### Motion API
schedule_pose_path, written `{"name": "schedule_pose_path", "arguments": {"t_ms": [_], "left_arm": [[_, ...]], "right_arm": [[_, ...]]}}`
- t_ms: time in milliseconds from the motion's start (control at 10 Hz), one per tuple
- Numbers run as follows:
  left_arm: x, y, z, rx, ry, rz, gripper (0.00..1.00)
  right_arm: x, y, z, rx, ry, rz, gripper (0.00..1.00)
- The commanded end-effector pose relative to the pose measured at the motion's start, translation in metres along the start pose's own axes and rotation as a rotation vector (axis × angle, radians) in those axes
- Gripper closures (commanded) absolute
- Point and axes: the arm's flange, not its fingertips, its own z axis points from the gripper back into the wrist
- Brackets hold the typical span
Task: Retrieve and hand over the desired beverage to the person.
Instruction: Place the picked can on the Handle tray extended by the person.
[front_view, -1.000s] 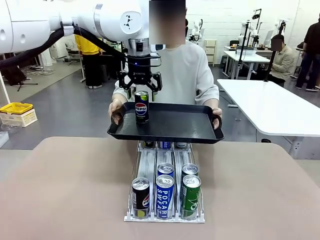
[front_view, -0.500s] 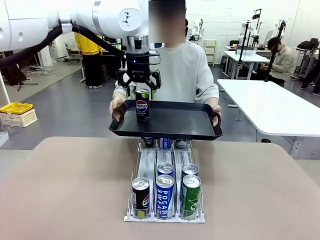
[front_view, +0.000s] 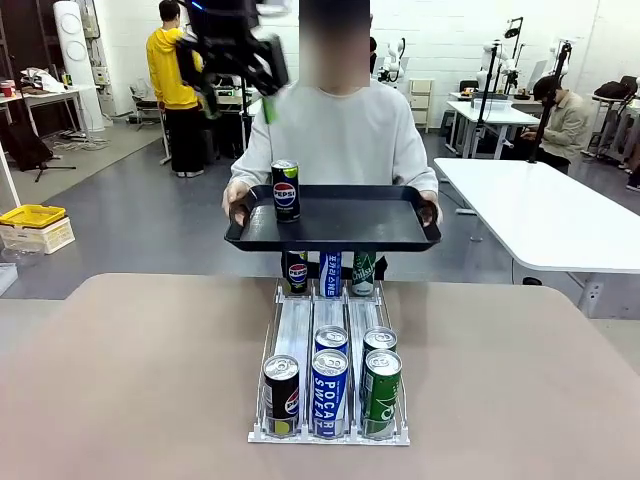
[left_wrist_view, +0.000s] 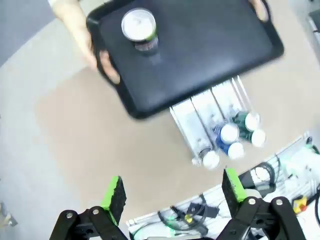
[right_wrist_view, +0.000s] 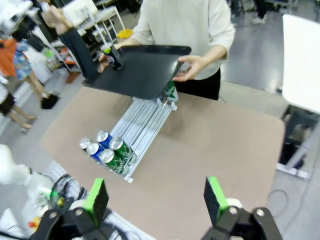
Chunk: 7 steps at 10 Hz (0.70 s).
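One Pepsi can (left_wrist_view: 139, 27) upright on the black tray (left_wrist_view: 210, 50) held by the person (front_view: 340, 140), at eleven o'clock from the left gripper (left_wrist_view: 172, 189), well apart. Left jaws spread wide, gripping nothing. Right gripper (right_wrist_view: 156, 195) likewise wide apart, empty, can at eleven o'clock.

Left gripper (left_wrist_view: 172, 176) lifted away from Pepsi can (front_view: 285, 190), now high above-left; tray (front_view: 350, 226) raised slightly.

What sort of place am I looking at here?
Probably a robotics lab, not a café: a robot gripper hovers above a tray held by a person, drink cans sit in a display rack, and white worktables stand in an open grey hall.
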Motion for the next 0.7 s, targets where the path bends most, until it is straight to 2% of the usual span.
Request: {"name": "schedule_pose_path", "arguments": {"t_ms": [0,200,300,600], "left_arm": [[-0.093,0.044,-0.015,-0.034,-0.037,-0.055,0.00],[-0.146,0.072,-0.035,-0.110,-0.052,-0.119,0.00],[-0.169,0.073,-0.045,-0.118,-0.047,-0.119,0.00],[-0.185,0.087,-0.062,-0.157,-0.016,-0.046,0.00]], "right_arm": [[0.000,0.001,-0.002,0.014,-0.001,0.003,0.00],[0.000,0.001,-0.002,0.014,-0.001,0.003,0.00],[0.000,0.001,-0.002,0.014,-0.001,0.003,0.00],[0.000,0.001,-0.002,0.014,-0.001,0.003,0.00]]}}
